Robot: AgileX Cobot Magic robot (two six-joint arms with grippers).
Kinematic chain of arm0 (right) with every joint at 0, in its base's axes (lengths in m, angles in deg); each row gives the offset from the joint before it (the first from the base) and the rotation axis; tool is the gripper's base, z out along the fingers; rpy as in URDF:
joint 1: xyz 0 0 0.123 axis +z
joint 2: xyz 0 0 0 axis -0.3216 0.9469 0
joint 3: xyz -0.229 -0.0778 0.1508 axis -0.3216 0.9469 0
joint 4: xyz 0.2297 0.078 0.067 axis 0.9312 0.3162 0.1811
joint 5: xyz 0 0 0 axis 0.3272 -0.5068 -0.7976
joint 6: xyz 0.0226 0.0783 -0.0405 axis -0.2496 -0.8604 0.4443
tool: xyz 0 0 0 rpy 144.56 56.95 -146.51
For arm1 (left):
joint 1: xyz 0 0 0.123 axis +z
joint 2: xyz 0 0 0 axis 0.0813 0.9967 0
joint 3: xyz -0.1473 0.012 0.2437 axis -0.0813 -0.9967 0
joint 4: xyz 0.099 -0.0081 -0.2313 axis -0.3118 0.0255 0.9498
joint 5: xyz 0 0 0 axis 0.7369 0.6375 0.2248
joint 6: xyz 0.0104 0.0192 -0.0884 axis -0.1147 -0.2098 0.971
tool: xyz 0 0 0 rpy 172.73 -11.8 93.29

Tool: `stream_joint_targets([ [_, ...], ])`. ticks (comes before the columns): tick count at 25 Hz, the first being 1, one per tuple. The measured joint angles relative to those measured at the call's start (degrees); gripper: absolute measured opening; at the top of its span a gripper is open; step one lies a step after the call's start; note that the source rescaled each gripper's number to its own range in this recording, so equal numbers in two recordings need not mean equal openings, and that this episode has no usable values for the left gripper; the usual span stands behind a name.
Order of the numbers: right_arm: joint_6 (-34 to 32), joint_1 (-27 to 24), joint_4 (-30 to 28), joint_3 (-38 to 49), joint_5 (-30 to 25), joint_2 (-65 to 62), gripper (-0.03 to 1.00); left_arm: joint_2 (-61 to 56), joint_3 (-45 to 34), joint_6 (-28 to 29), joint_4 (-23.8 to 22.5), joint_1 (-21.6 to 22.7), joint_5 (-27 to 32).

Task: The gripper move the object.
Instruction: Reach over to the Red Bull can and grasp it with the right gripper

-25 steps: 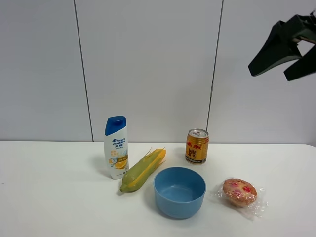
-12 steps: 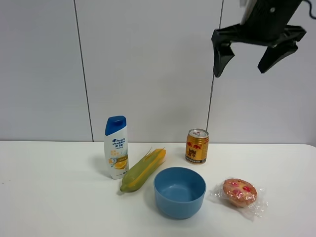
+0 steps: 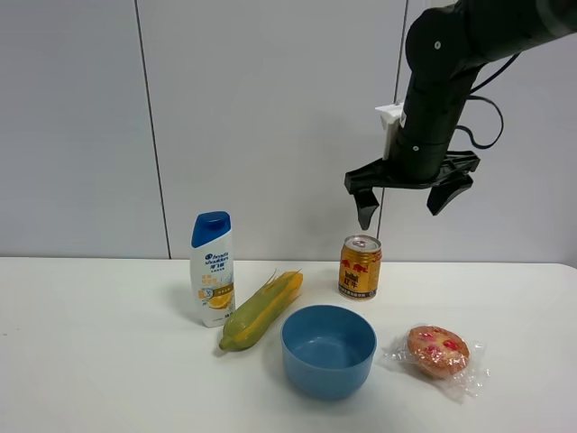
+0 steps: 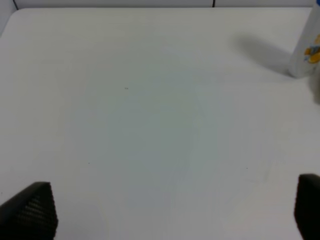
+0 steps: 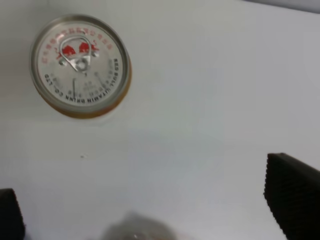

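Right hand (image 3: 402, 212) hung spread wide, off-centre above the can (image 3: 360, 267) near the back edge of the worktop (image 3: 90, 343), so a straight drop risked one finger striking the lid and tipping it.

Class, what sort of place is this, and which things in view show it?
Probably a robotics test bench: a white table against bare wall panels, a black gripper hanging open over it, and unrelated props: drink can, shampoo bottle, corn.
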State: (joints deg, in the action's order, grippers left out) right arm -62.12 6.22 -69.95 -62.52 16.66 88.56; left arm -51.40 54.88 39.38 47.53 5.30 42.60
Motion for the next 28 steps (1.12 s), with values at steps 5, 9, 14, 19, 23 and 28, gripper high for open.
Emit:
stream_joint_targets([
  [5,-0.05,0.00,0.07,0.00,5.86,2.10,1.00,0.00,0.00,0.00,0.00,0.00,0.00],
  [9,-0.21,0.00,0.07,0.00,9.97,3.18,1.00,0.00,0.00,0.00,0.00,0.00,0.00],
  [14,-3.08,-1.48,0.07,0.00,11.94,5.36,1.00,0.00,0.00,0.00,0.00,0.00,0.00],
  [19,-2.24,-2.41,1.03,0.00,14.19,7.90,1.00,0.00,0.00,0.00,0.00,0.00,0.00],
  [23,-1.55,-2.41,2.62,0.00,16.49,9.01,1.00,0.00,0.00,0.00,0.00,0.00,0.00],
  [28,-1.36,-2.41,3.07,0.00,19.83,10.90,1.00,0.00,0.00,0.00,0.00,0.00,0.00],
])
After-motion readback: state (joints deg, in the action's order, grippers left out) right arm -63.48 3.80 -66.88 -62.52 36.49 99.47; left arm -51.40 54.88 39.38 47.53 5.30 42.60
